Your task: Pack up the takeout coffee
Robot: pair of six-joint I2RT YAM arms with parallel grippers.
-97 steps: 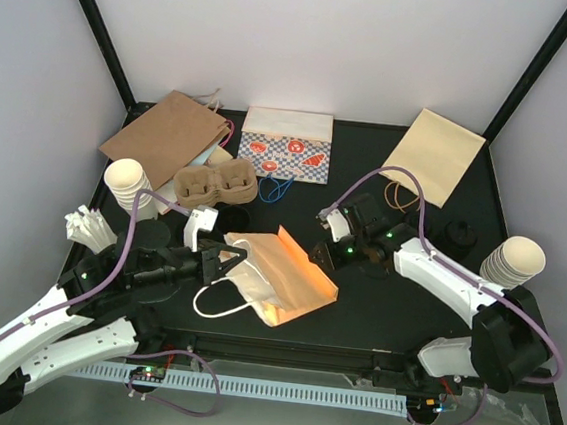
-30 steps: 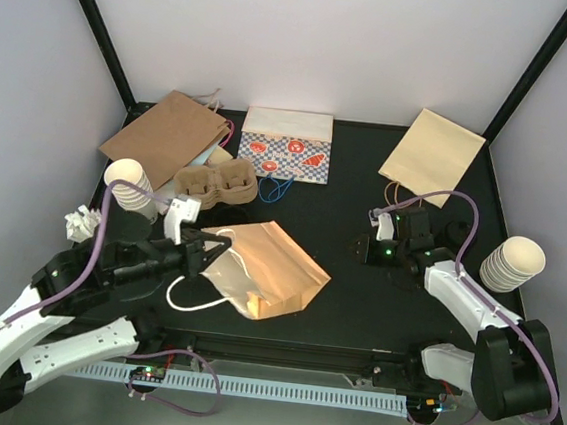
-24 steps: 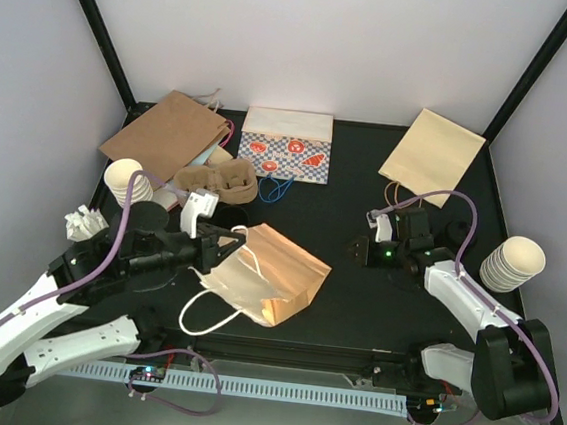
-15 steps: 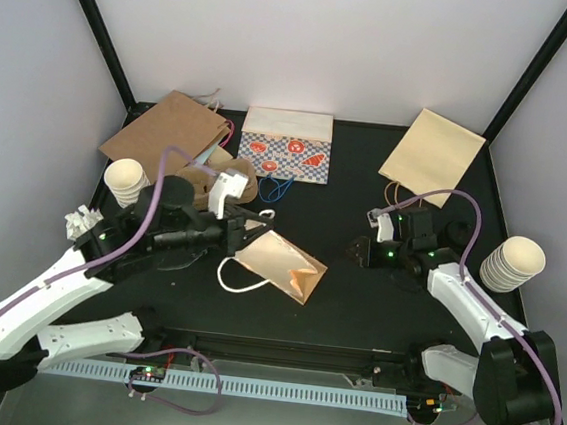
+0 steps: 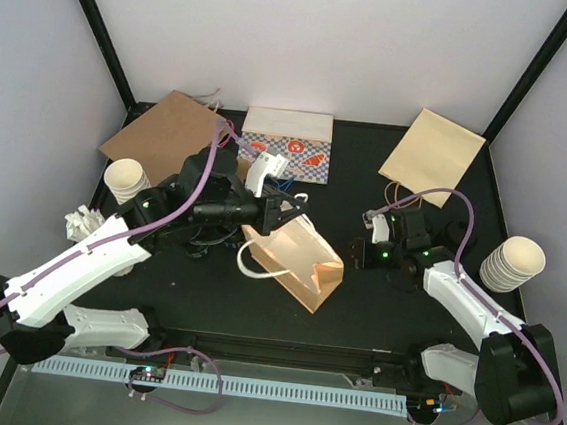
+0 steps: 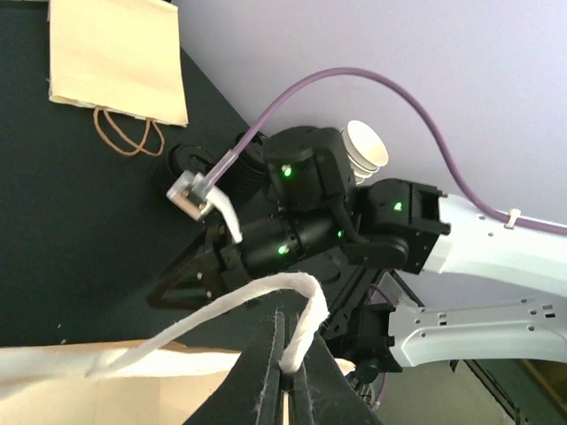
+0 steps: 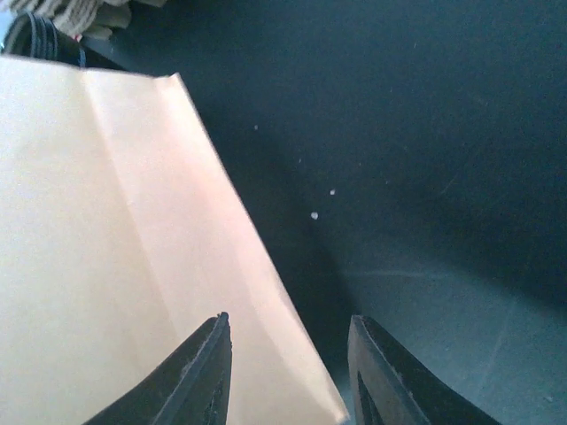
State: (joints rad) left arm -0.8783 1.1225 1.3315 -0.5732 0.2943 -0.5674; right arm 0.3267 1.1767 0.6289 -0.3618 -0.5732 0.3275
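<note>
**Top external: bag raised by one handle, coffee outside it**

On the table (image 5: 367, 180), the paper bag (image 5: 299, 259) is tilted. The left tool (image 5: 283, 216) pinches its white handle (image 6: 306, 305); the right tool (image 7: 288, 372) is spread at the bag's edge. The takeout coffee (image 5: 456, 232) sits beside the right arm. Risk: the thin handle slips and the bag's mouth collapses.

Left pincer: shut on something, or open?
Shut. In the left wrist view the left pincer has its fingers pressed together on the white handle of the tan bag.
</note>
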